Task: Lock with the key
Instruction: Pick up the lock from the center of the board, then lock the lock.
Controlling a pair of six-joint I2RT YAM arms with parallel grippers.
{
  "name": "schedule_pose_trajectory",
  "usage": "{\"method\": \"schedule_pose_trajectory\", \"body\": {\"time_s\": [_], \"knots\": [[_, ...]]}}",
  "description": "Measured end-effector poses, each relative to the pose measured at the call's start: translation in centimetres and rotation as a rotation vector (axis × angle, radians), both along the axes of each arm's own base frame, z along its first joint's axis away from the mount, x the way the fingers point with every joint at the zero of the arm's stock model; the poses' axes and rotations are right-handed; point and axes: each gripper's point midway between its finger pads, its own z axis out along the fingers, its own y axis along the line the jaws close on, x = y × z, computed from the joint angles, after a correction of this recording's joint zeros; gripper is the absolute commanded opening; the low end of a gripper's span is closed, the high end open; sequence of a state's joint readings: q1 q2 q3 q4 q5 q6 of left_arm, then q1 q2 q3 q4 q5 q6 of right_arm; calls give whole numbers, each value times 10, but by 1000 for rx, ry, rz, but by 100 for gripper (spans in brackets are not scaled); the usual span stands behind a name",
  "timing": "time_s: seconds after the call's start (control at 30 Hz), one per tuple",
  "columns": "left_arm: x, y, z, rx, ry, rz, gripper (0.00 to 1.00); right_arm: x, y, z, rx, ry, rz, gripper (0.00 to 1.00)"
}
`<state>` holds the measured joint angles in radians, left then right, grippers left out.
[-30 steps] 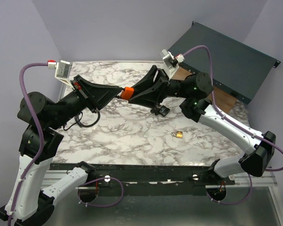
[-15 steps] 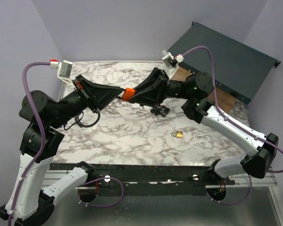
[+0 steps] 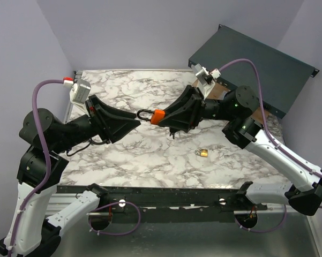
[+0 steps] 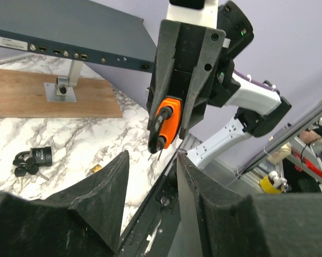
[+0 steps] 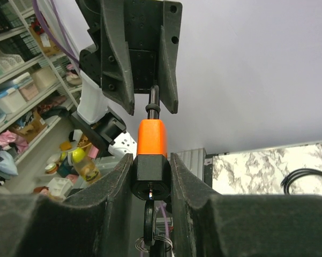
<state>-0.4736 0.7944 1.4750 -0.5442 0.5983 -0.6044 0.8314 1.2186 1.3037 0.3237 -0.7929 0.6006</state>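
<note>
Right claw [image 3: 163,116] is pinching the orange padlock [image 5: 151,142] in midair above the bench [image 3: 150,155], key [image 4: 158,140] dangling off it. Left claw [image 3: 136,119] is partly open right at the shackle end.

No legible text (panel label [image 4: 12,44] too small).

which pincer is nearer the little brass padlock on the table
Right. The right pincer, shut on the orange padlock, hangs above and left of the brass padlock; the left pincer sits farther left, open, beyond the orange padlock's shackle.
</note>
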Motion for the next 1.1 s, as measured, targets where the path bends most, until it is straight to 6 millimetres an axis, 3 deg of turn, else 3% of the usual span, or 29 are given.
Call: {"method": "schedule_pose_trajectory", "body": {"time_s": [0.33, 1.1], "knots": [[-17, -8, -16, 84, -27, -129, 34, -1, 1, -22, -90, 52, 7, 1], [-11, -13, -30, 133, -16, -161, 26, -18, -11, -35, -137, 59, 57, 1]]}}
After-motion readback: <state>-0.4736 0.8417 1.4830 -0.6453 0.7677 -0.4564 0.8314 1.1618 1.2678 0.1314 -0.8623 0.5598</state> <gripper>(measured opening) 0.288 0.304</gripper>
